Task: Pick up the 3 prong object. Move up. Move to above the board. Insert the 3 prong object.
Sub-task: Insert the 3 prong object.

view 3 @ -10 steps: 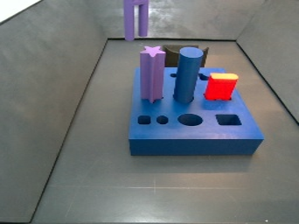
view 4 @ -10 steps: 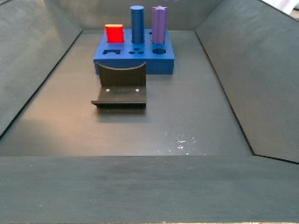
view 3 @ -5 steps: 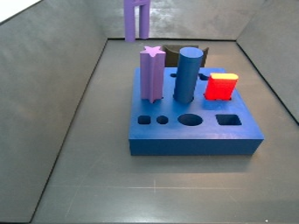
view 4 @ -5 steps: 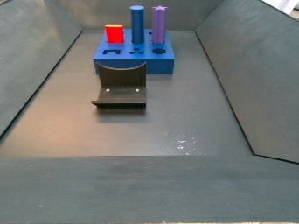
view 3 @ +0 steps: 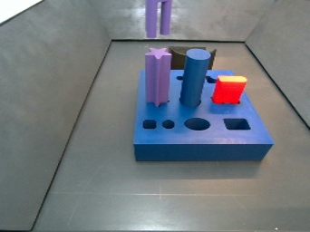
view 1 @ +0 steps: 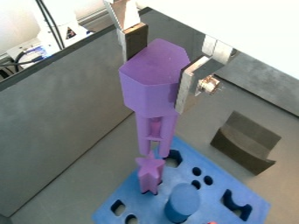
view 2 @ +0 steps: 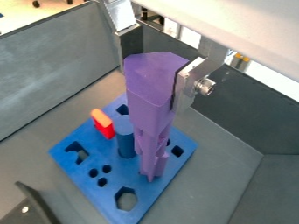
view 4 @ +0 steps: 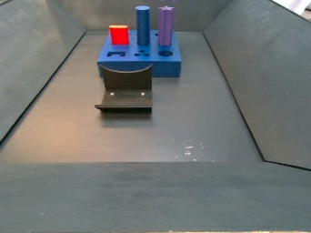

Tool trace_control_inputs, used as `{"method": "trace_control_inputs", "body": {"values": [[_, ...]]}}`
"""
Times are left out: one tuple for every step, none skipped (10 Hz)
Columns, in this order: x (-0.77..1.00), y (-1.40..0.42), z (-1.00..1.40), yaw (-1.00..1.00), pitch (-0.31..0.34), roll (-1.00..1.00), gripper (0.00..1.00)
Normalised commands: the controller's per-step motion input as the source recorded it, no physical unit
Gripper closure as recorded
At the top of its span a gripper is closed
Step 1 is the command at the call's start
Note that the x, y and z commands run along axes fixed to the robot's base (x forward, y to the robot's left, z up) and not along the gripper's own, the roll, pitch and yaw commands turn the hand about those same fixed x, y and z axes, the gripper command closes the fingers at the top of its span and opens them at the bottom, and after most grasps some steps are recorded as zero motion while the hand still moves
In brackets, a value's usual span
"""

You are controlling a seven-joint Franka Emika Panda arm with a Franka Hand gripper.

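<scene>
My gripper [view 1: 162, 63] is shut on the 3 prong object [view 1: 153, 98], a tall purple piece with a hexagonal top and narrow legs hanging down. It also shows in a wrist view [view 2: 149, 114], gripped between the silver fingers [view 2: 187, 77]. In a side view only its legs [view 3: 159, 18] show, high above the far side of the board [view 3: 200, 138]. The board is a blue square block with holes, seen below the piece in both wrist views [view 1: 222, 194] [view 2: 91, 166]. The gripper is out of view in both side views.
On the board stand a purple star-topped column [view 3: 157, 77], a blue cylinder [view 3: 194, 77] and a red block [view 3: 230, 89]. The fixture [view 4: 125, 98] stands on the floor beside the board [view 4: 170, 65]. Grey walls surround the floor.
The held purple piece has shifted sideways in the side view, from left of the star column to over the board's far side. Nothing else moved.
</scene>
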Motion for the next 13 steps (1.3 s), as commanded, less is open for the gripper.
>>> {"method": "trace_control_inputs", "body": {"values": [[0.35, 0.38, -0.01, 0.16, 0.061, -0.22, 1.0], [0.29, 0.32, -0.07, 0.2, 0.023, -0.25, 1.0], [0.33, 0.23, -0.16, 0.33, 0.019, -0.22, 1.0], [0.33, 0.21, -0.2, 0.41, 0.024, -0.22, 1.0], [0.32, 0.17, -0.26, 0.46, 0.014, -0.2, 1.0], [0.28, 0.15, -0.23, 0.51, 0.014, -0.16, 1.0], [0.25, 0.15, -0.2, 0.55, 0.0, -0.14, 1.0], [0.16, 0.15, -0.19, 0.63, 0.0, -0.1, 1.0], [0.12, 0.16, -0.2, 0.67, 0.0, -0.06, 1.0], [0.09, 0.15, -0.21, 0.62, -0.007, -0.06, 1.0], [0.13, 0.08, -0.27, 0.57, -0.01, -0.08, 1.0], [0.18, 0.16, -0.3, 0.59, 0.0, -0.08, 1.0], [0.07, 0.09, -0.23, 0.43, -0.011, -0.1, 1.0]]}}
